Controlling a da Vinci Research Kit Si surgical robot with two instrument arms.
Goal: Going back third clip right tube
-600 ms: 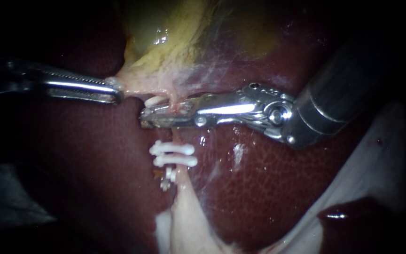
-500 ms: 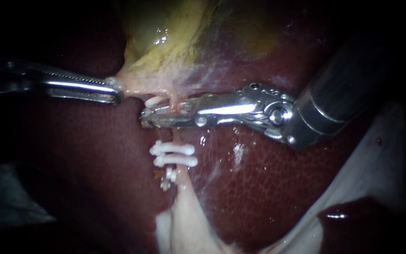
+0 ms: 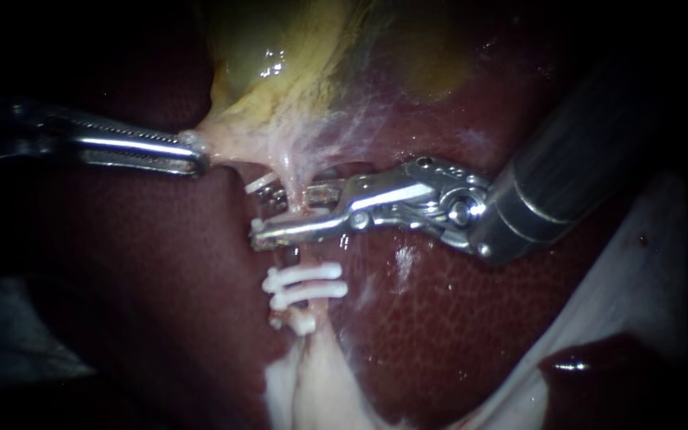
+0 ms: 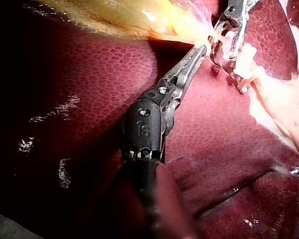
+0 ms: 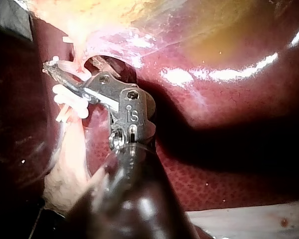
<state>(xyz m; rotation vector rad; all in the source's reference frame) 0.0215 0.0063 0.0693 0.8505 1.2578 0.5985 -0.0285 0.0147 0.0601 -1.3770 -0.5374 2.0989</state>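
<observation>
Clamping the gallbladder edge left of centre with jaws of the left instrument; holding jaws of the right instrument apart astride the tube, just above white clips.

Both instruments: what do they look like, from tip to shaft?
The left instrument has long, slim, silvery toothed jaws on a dark wrist and shaft. The right instrument has silvery jaws, a shiny pinned metal wrist and a dark shaft with thin pale bands.
</observation>
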